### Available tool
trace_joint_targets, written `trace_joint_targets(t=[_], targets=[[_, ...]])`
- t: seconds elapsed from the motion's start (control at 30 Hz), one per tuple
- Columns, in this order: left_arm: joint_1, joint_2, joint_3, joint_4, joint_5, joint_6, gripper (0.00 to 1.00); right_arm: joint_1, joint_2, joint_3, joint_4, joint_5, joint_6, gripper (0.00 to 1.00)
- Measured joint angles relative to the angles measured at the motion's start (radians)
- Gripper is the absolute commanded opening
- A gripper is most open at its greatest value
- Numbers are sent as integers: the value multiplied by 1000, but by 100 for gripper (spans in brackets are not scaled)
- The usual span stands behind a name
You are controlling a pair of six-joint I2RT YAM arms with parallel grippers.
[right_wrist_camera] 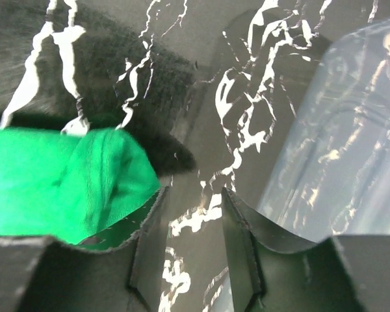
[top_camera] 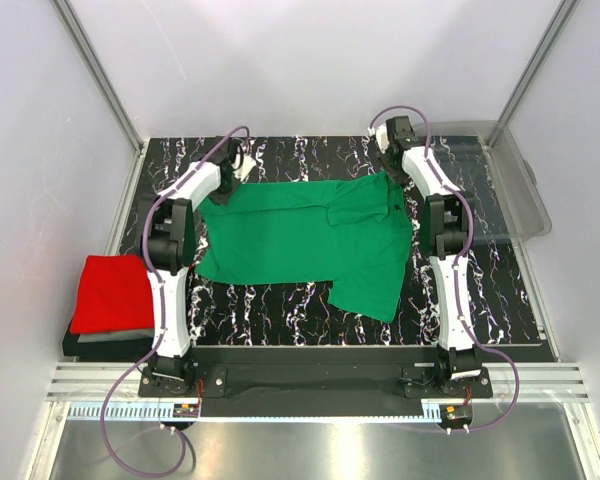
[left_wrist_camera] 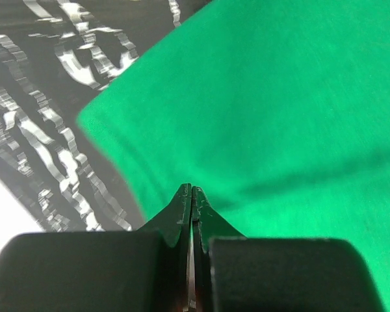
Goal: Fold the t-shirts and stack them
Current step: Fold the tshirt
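Four t-shirts, one not yet folded
The green t-shirt [top_camera: 300,235] lies spread and rumpled mid-table, one flap jutting toward the near right. The folded red t-shirt [top_camera: 110,292] rests on the folded grey t-shirt [top_camera: 115,337] at the left edge.

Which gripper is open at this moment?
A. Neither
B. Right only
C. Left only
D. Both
B: in the right wrist view the right gripper shows the marbled table between its parted fingers, while the left gripper has its fingers pressed together over the green t-shirt.
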Motion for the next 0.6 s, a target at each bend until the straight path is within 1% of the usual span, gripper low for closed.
trace_joint_targets(t=[0.1, 0.13, 0.2, 0.33, 0.47, 0.6], targets=[[-2, -69, -10, -6, 7, 0, 0, 0, -52, -21, -19, -45, 27, 40], [-2, -89, -10, -3, 8, 0, 0, 0, -77, -23, -32, -76, 42, 36], [-2, -119, -9, 5, 9, 0, 0, 0, -116, -23, -45, -134, 65, 32], [-2, -113, -6, 13, 10, 0, 0, 0, -148, 6, -73, -258, 98, 23], [-2, -74, -7, 11, 11, 0, 0, 0, -138, 8, -113, -325, 116, 23], [-2, -48, -11, 4, 11, 0, 0, 0, -106, 9, -143, -360, 119, 27]])
